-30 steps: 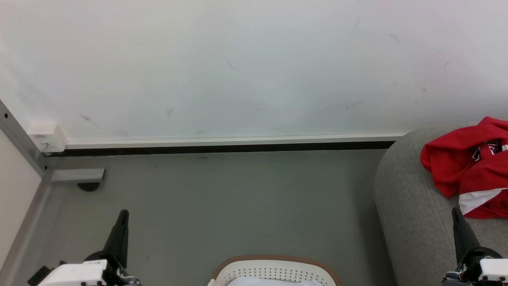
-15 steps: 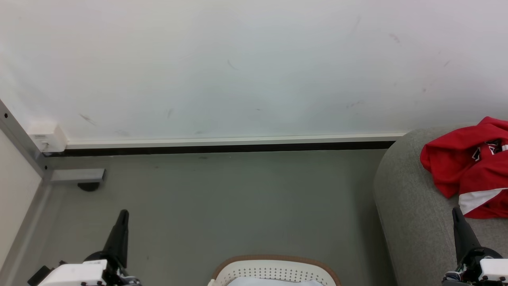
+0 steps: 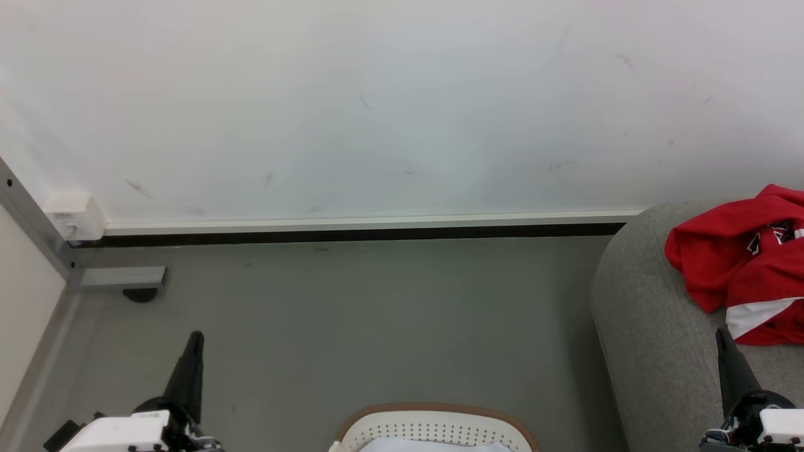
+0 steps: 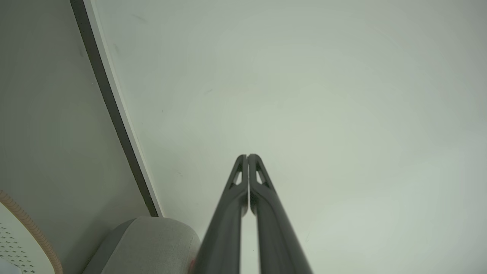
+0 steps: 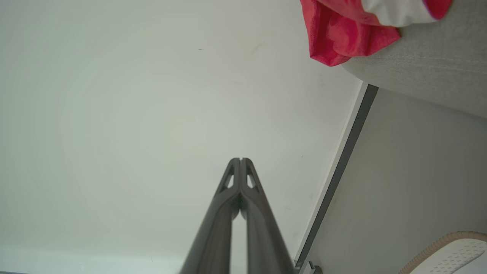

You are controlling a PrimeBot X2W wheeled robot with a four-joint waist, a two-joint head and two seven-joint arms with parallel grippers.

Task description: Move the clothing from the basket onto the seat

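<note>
Clothing (image 3: 722, 251) on the seat (image 3: 647, 339), basket (image 3: 427, 430) on the floor (image 3: 377, 314) nearby.

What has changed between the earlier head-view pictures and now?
Nothing visibly changed. The bright red soft fabric clothing still lies on the light grey upholstered seat, the oval white plastic basket stands on the floor, and the left gripper and right gripper keep their jaws shut and empty.

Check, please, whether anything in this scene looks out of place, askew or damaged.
Nothing is spilled or broken. The clothing lies in a crumpled heap on the seat, close to its rounded corner, not spread flat. The wall carries a few faint dark scuffs. The basket stands upright on the floor.
</note>
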